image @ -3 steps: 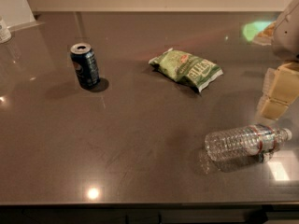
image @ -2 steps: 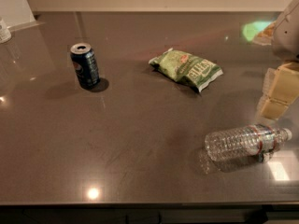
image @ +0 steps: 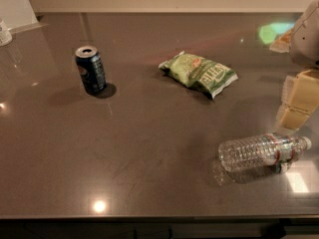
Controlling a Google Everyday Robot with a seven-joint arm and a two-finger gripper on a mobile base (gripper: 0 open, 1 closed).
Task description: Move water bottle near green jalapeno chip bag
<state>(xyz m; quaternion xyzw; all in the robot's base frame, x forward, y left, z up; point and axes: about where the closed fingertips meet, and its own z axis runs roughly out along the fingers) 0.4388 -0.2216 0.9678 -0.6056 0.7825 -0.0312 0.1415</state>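
The water bottle (image: 259,151) lies on its side on the dark countertop at the front right, with its white cap pointing right and its red-and-white label band near the cap end. The green jalapeno chip bag (image: 198,73) lies flat at centre-right, further back and to the left of the bottle, with a clear gap between them. My gripper (image: 294,108), with cream-coloured pads, hangs at the right edge just above and behind the bottle's cap end. It holds nothing that I can see.
A dark blue soda can (image: 90,69) stands upright at the back left. A small white container (image: 4,33) sits at the far left edge. The countertop's front edge (image: 149,216) runs along the bottom. A wall bounds the back.
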